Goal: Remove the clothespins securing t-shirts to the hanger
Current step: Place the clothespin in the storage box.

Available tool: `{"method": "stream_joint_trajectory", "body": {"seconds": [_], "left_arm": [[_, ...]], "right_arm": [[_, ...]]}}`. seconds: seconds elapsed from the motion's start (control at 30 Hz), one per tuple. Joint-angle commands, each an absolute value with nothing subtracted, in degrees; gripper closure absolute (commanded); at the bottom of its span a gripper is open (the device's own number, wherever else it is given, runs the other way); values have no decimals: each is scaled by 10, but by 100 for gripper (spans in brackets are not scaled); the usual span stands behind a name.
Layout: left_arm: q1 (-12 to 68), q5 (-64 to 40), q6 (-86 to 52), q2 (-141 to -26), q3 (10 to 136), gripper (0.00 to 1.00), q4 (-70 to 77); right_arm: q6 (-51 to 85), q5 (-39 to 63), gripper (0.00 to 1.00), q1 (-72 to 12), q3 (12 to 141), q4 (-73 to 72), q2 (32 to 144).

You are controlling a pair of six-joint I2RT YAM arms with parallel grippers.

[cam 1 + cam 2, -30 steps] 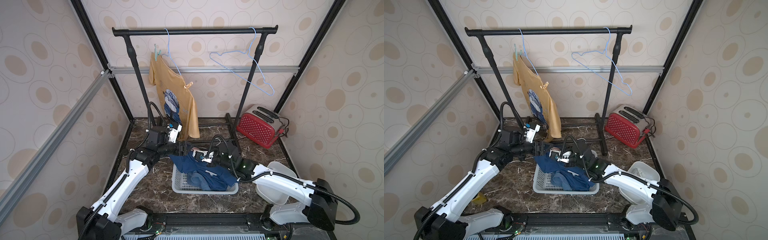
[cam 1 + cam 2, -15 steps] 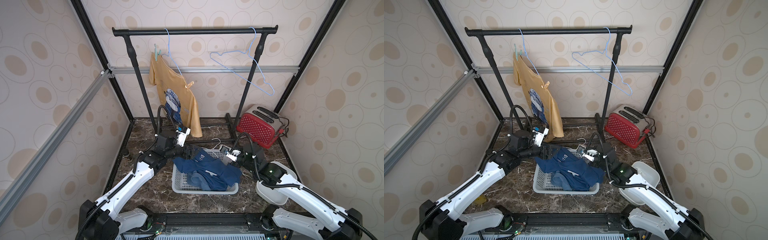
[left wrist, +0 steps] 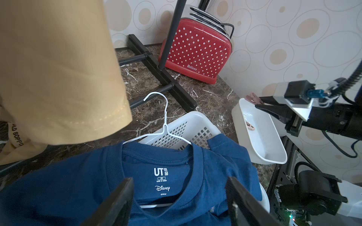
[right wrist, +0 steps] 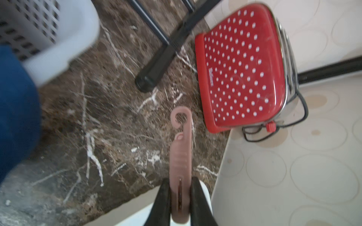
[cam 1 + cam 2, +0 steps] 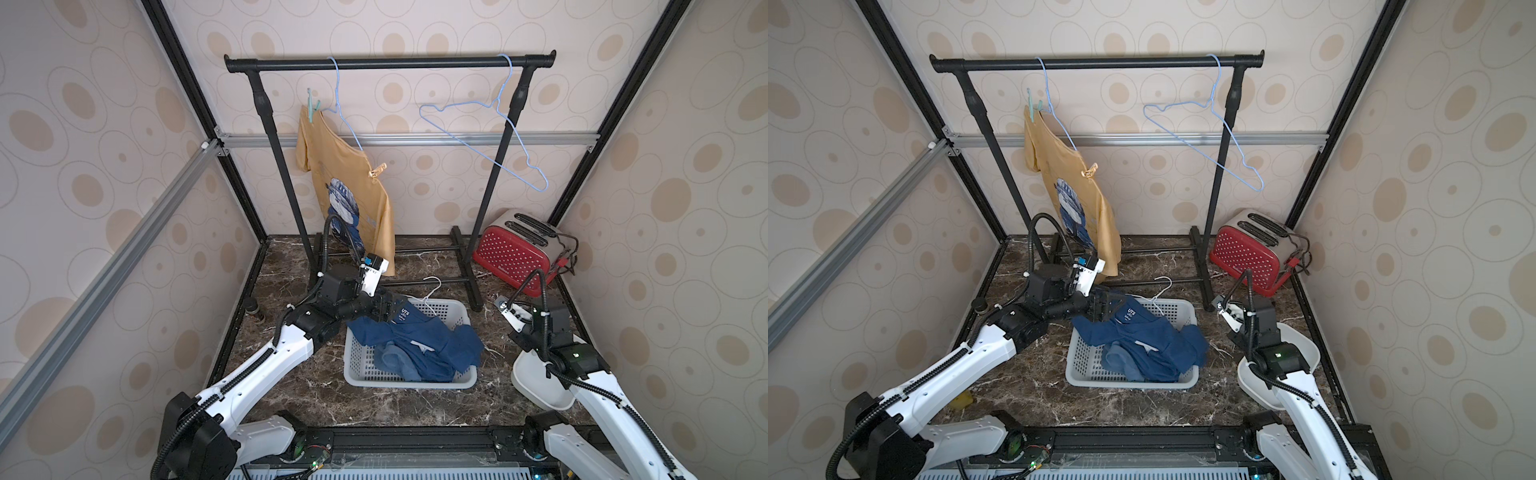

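A mustard-yellow t-shirt hangs on a blue hanger on the rack, held by a teal clothespin at its top and a tan clothespin lower down. A navy t-shirt on a white hanger lies across the basket, over a lighter blue shirt. My left gripper stands open just above the navy collar. My right gripper is shut on a pinkish-tan clothespin, held at the far end of the white bin.
A red dotted toaster stands at the back right beside the rack's foot. An empty blue hanger hangs on the rack bar. Another pink clothespin lies in the white bin. A small dark jar is at the left wall.
My right arm has swung from over the basket out to the right, over the white bin, carrying the clothespin. The navy shirt has settled onto the basket. My left gripper has barely moved.
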State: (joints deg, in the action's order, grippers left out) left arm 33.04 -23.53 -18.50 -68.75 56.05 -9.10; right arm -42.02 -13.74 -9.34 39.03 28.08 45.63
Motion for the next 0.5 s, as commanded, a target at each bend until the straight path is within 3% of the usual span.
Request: {"method": "stream_joint_trajectory", "body": {"seconds": [0.0,0.47], "left_arm": [[341,-229,-169,-696,564,25,-66],[360,-220,-167,-707,565,25,-65]], "right_arm": [[-439,-123,100,-46,379,328,454],[-446,-101,100,130,342,355,533]]}}
